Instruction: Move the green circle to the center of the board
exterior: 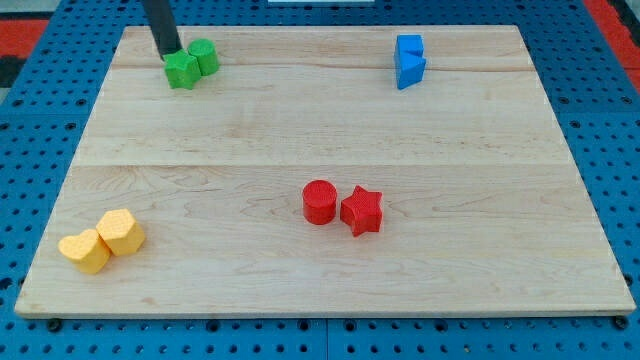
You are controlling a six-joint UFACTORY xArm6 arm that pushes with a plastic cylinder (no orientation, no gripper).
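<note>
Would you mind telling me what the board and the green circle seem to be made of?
The board looks like pale wood with a smooth finish, since grain lines and plank seams show. The green circle looks like matte plastic, uniformly coloured without shine; I cannot be certain.

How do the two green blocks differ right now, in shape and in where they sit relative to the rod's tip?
The green circle is a round cylinder; the other green block has an angular outline. My tip sits against the angular block's upper-left side, while the circle lies farther off, toward the view's right. Both share the same green and touch each other near the board's top-left corner.
</note>
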